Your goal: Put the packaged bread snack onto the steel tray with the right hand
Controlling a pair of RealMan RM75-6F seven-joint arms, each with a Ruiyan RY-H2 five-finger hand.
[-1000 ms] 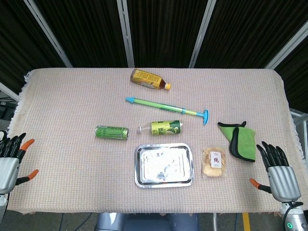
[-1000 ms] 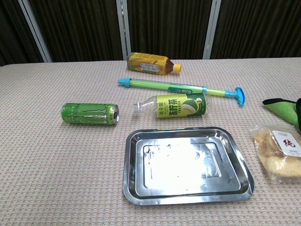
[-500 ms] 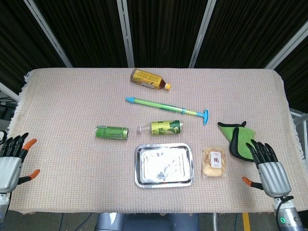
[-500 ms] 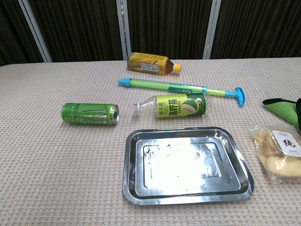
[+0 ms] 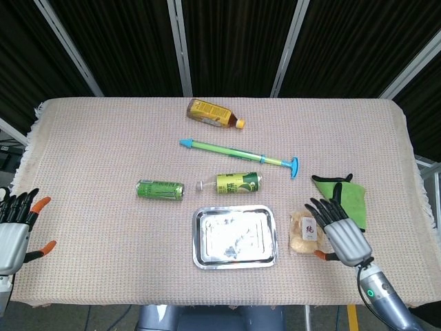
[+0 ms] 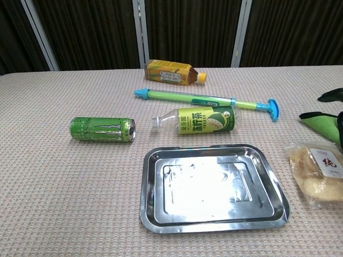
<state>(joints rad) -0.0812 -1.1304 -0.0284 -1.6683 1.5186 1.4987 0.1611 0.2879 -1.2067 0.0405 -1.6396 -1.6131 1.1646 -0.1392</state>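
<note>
The packaged bread snack (image 5: 305, 232) (image 6: 320, 175) lies flat on the cloth, just right of the steel tray (image 5: 234, 258) (image 6: 152, 214). The tray holds nothing. My right hand (image 5: 341, 231) hovers open beside the snack's right edge, fingers spread and pointing away from me; whether it touches the packet I cannot tell. In the chest view only a dark fingertip (image 6: 331, 95) shows at the right edge. My left hand (image 5: 15, 227) stays open at the table's left edge, far from the snack.
A green cloth (image 5: 348, 198) lies behind the right hand. Beyond the tray lie a green tea bottle (image 5: 234, 183), a green can (image 5: 160, 189), a long green-blue pump (image 5: 238, 155) and an amber bottle (image 5: 212, 114).
My right hand has moved left and forward from the table's right edge to beside the snack. The left hand has barely shifted. No object has moved.
</note>
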